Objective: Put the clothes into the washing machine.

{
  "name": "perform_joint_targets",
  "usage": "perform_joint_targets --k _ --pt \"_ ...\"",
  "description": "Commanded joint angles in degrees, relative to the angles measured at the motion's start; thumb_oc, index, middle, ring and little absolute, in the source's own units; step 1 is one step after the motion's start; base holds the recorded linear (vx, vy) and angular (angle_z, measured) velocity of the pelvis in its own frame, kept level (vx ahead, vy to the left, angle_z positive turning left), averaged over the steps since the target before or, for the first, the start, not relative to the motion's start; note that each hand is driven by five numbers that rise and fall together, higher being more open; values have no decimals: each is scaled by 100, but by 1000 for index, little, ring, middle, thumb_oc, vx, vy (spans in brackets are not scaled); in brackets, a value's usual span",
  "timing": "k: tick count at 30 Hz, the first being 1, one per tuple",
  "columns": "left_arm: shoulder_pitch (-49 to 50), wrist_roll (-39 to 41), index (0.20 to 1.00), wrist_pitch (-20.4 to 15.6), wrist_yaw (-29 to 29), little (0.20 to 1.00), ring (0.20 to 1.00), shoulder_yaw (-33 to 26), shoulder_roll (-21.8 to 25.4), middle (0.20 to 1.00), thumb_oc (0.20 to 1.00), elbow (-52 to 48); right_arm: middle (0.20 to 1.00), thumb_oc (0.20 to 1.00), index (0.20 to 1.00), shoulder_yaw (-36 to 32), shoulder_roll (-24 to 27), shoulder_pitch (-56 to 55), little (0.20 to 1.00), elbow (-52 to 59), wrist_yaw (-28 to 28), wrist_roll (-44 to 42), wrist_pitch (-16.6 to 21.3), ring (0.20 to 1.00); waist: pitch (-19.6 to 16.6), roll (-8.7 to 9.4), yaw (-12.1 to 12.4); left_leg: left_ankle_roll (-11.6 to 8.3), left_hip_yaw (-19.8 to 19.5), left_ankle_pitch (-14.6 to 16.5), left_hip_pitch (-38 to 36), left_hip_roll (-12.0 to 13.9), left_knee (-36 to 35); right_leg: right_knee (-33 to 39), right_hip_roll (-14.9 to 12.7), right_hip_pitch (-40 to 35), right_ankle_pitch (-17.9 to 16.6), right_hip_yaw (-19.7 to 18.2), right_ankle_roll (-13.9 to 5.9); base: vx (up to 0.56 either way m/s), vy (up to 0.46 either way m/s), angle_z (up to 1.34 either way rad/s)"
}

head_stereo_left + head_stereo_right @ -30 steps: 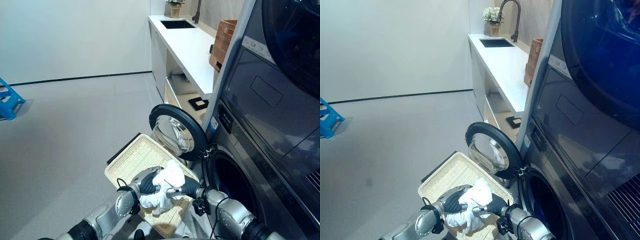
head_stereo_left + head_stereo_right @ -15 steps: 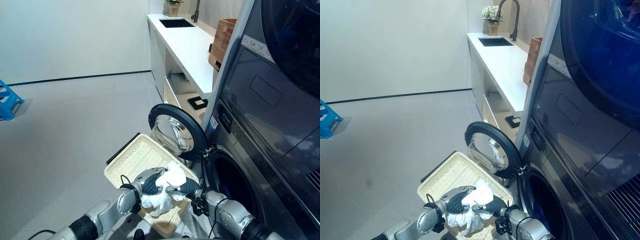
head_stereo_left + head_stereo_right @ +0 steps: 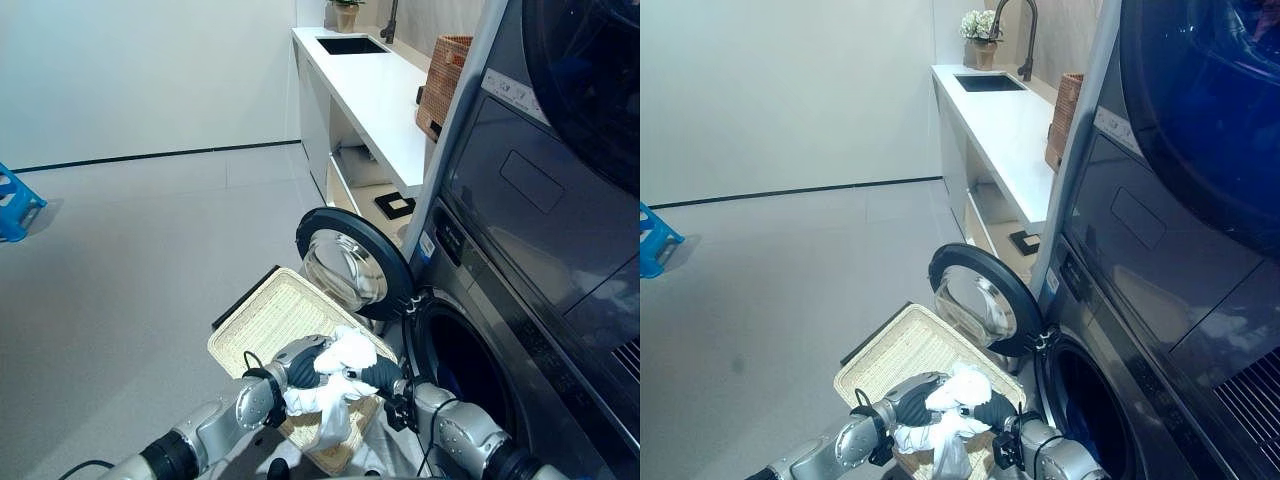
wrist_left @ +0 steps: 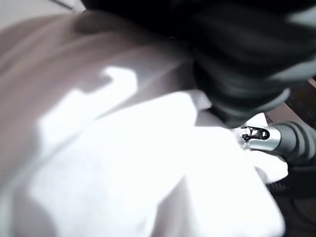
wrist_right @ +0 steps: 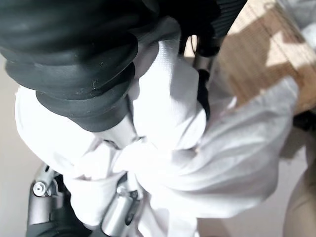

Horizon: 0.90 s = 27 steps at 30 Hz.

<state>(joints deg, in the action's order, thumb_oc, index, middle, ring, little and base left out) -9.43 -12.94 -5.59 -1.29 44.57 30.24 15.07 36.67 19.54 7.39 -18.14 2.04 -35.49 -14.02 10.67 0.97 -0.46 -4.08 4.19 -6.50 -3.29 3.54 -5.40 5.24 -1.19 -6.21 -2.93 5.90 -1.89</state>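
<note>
A bundle of white cloth point(image 3: 335, 380) hangs between both hands just over the near corner of a flat wicker basket point(image 3: 262, 315) on the floor. My left hand point(image 3: 298, 368) grips it from the left and my right hand point(image 3: 378, 377) from the right. In the right wrist view, dark-tipped fingers point(image 5: 201, 94) curl into the white cloth point(image 5: 173, 113). A loose end dangles below the hands. The washing machine's dark drum opening point(image 3: 462, 372) lies just right of the hands, and its round door point(image 3: 350, 265) stands swung open behind the basket.
A second machine point(image 3: 560, 170) is stacked above the washer. A white counter point(image 3: 375, 95) with a sink and a brown wicker basket point(image 3: 447, 75) runs along the back right. A blue stool point(image 3: 12, 205) stands far left on the wide grey floor.
Both hands have kept the white cloth at about the same height. A loose end of it now hangs lower over the basket's corner.
</note>
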Motion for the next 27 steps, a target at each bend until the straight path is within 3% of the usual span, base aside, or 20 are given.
perform_joint_targets --k 1,8,17,20,23,27 --pt "-306 1253 1000 -130 431 1000 1000 62 -498 1000 1000 121 200 200 200 -76 -490 404 200 392 132 -471 536 200 26 111 103 360 107 835 -277 -610 40 -42 50 129 132 256 -449 0 0 0" --pt "10 2184 1000 341 838 1000 1000 -300 -593 1000 1000 234 200 200 200 -251 -409 285 200 450 160 -608 525 200 32 67 92 376 97 819 -312 -624 40 -47 52 103 122 260 -430 0 0 0" --pt "379 3065 1000 929 691 1000 1000 -819 -803 1000 1000 521 200 200 200 -516 -410 92 200 414 98 -667 599 200 -4 40 119 376 85 783 -318 -626 40 -32 49 68 114 292 -391 0 0 0" --pt "530 3594 1000 1110 705 1000 1000 -1012 -874 1000 1000 561 200 200 200 -636 -386 -12 200 424 10 -718 653 200 -7 36 128 372 85 772 -320 -623 40 -33 44 62 106 308 -380 0 0 0" --pt "739 4650 1000 1471 739 1000 1000 -1313 -1029 1000 1000 650 200 200 200 -826 -378 -142 200 351 -88 -748 749 200 0 21 133 368 91 762 -319 -617 40 -28 38 53 100 326 -369 0 0 0" --pt "824 5105 1000 1647 790 1000 1000 -1441 -1118 1000 1000 720 200 200 200 -898 -396 -181 200 314 -144 -750 783 200 1 16 137 369 86 758 -324 -617 40 -29 36 50 93 334 -362 3 -1 3"
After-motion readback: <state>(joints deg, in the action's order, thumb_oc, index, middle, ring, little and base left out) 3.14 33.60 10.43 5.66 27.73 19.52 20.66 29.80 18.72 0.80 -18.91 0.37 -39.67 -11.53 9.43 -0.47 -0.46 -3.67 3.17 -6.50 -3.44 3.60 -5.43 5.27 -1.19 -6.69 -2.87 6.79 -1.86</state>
